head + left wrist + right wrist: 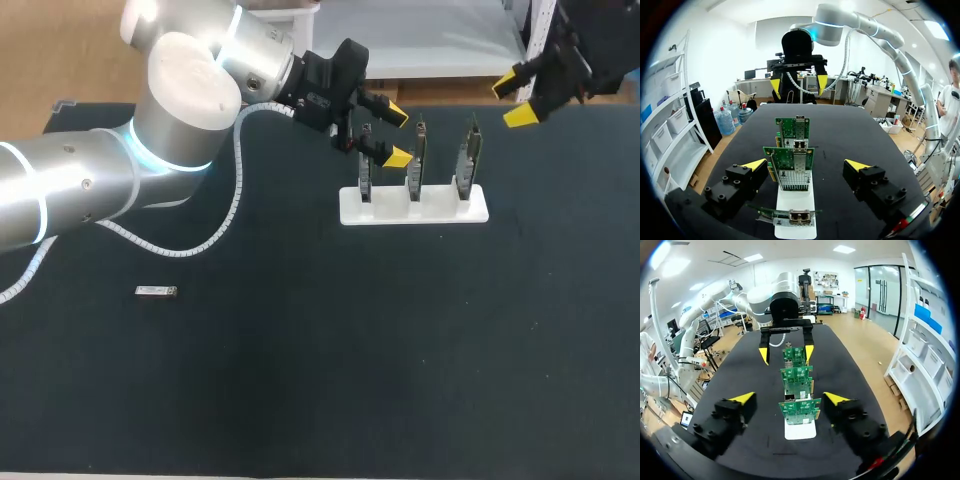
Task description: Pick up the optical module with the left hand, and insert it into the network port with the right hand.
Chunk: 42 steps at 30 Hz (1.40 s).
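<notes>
While green boards (416, 165) stand upright, a slim silvery optical module (156, 291) lies flat.

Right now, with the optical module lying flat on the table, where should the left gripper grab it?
Take the optical module across its two long sides near mid-length, straight down from above. It lies flat on the table, a slim bar with nothing beside it, so both long edges are free for the open left gripper.

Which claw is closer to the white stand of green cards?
Left. The left gripper is at the stand, by its left-end card; the right gripper hangs apart, beyond its right end.
</notes>
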{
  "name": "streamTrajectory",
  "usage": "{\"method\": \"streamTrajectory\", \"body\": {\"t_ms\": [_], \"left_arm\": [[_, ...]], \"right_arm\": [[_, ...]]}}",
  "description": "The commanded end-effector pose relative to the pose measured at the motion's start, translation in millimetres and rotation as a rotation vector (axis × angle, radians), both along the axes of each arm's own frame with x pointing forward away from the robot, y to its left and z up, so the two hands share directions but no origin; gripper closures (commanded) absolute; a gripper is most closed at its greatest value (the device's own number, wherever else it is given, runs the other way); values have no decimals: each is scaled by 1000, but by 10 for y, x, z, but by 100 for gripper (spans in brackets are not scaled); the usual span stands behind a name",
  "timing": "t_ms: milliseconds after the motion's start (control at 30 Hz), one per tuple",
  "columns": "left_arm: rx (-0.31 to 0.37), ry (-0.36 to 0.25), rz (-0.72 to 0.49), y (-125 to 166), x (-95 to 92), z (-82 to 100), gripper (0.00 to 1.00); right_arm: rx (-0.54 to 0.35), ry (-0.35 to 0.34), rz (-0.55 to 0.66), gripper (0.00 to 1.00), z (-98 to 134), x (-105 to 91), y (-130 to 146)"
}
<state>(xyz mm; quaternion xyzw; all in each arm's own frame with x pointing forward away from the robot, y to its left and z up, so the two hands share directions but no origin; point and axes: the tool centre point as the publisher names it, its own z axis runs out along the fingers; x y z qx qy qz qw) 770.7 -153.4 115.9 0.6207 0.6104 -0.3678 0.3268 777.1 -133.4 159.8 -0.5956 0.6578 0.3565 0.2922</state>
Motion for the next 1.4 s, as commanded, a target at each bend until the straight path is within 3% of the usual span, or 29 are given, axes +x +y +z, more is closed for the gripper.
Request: {"method": "streamTrajectory", "body": {"t_ms": [33, 567, 833, 967, 1167, 1400], "left_arm": [[3, 0, 2, -2, -2, 4, 0], [0, -15, 3, 24, -10, 37, 0], [-7, -75, 18, 114, -5, 298, 0], [-22, -115, 29, 232, -18, 514, 0], [66, -188, 26, 611, -149, 807, 0], [290, -265, 94, 1301, -442, 1030, 0]], "right_arm": [[-1, -3, -3, 0, 0, -16, 3], [-1, -3, -3, 0, 0, -16, 3], [-1, -3, -3, 0, 0, -16, 3], [-1, -3, -3, 0, 0, -16, 3], [-1, -3, -3, 0, 0, -16, 3], [-1, -3, -3, 0, 0, -16, 3]]}}
